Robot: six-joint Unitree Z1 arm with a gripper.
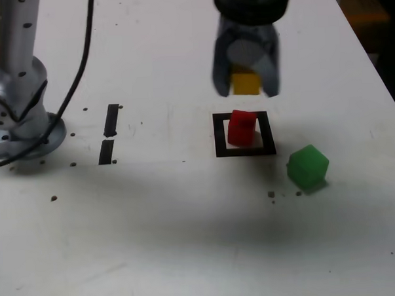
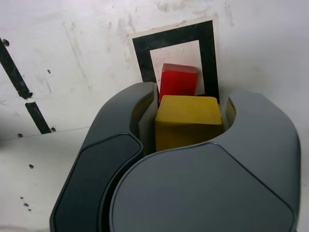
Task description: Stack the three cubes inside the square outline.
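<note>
Partially hiding is avoided: Hiding yellow cube (image 2: 186,125) partly: gripper (image 2: 192,99)

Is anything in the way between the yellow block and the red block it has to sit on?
Nothing that I can see. The claw holds the yellow block up in the air, and only open space shows between it and the red block. The green block is off to one side.

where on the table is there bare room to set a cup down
In the exterior view, there is bare table between the lower black tape strip and the square outline, and a wide stretch nearer the camera, below the outline and the green cube. It is crowded around the outline: red cube inside, hand with the yellow cube above.
</note>
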